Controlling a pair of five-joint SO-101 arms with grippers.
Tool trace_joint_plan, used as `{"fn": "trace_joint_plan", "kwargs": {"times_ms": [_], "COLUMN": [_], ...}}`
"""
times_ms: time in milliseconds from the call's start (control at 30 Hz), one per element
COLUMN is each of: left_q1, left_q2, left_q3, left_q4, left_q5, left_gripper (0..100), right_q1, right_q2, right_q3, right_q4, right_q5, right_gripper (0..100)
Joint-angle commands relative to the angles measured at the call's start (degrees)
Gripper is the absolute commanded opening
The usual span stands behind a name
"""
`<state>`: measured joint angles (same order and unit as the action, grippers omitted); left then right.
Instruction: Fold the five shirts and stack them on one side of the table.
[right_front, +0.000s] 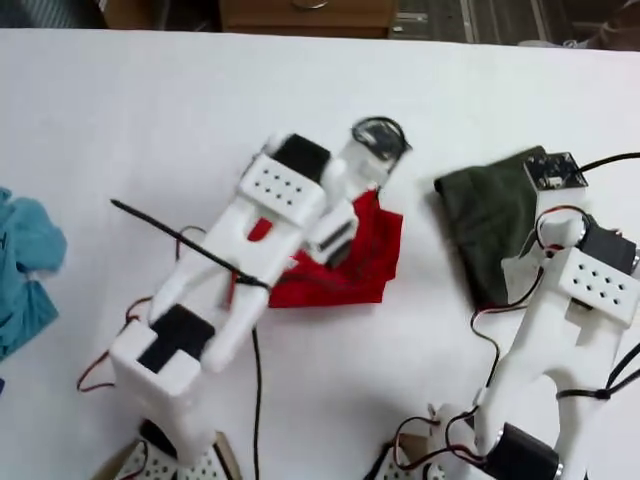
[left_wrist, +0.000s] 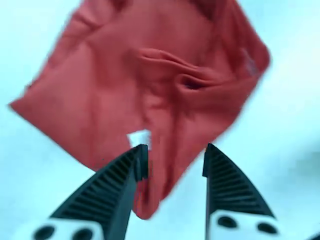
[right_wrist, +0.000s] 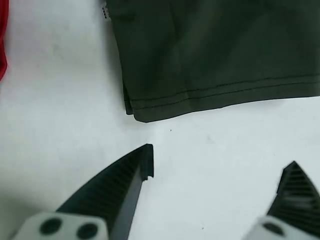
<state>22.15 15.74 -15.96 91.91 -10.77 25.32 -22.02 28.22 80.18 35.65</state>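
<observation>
A crumpled red shirt (right_front: 355, 262) lies mid-table, and in the left wrist view the red shirt (left_wrist: 150, 85) spreads out below my left gripper (left_wrist: 175, 156). That gripper is open, its fingers just over the shirt's near edge, with a fold of red cloth showing between them. A folded dark green shirt (right_front: 490, 225) lies to the right; its hemmed edge (right_wrist: 215, 50) is just ahead of my right gripper (right_wrist: 220, 160), which is wide open over bare table. A teal shirt (right_front: 25, 270) sits bunched at the left edge.
The white table (right_front: 150, 120) stretches bare across the back and left-centre. My left arm (right_front: 230, 270) slants over the red shirt's left part, and my right arm (right_front: 590, 285) covers the green shirt's near right corner. Cables trail at the front edge.
</observation>
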Motion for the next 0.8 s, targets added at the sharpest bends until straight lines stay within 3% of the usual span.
{"fn": "trace_joint_plan", "kwargs": {"times_ms": [0, 133, 333, 500, 767], "left_q1": [-5.3, -7.6, -7.5, -7.5, -5.9], "left_q2": [-3.4, -0.4, 11.0, 19.3, 19.1], "left_q3": [0.4, 2.0, -1.3, -6.3, -13.8], "left_q4": [-5.4, -12.2, -15.3, -12.9, -4.3], "left_q5": [-0.3, -0.3, 1.4, 2.2, 1.8], "left_gripper": [20, 20, 20, 20, 20], "right_q1": [0.0, 0.0, 0.0, -0.1, -0.1], "right_q2": [-1.6, -1.6, -1.6, -1.6, -1.6], "right_q3": [-0.3, -0.3, -0.3, -0.3, -0.3], "right_q4": [-0.4, -0.3, -0.3, -0.4, -0.4], "right_q5": [0.4, 0.4, 0.4, 0.4, 0.4], "right_gripper": [38.3, 38.3, 38.3, 38.3, 38.3]}}
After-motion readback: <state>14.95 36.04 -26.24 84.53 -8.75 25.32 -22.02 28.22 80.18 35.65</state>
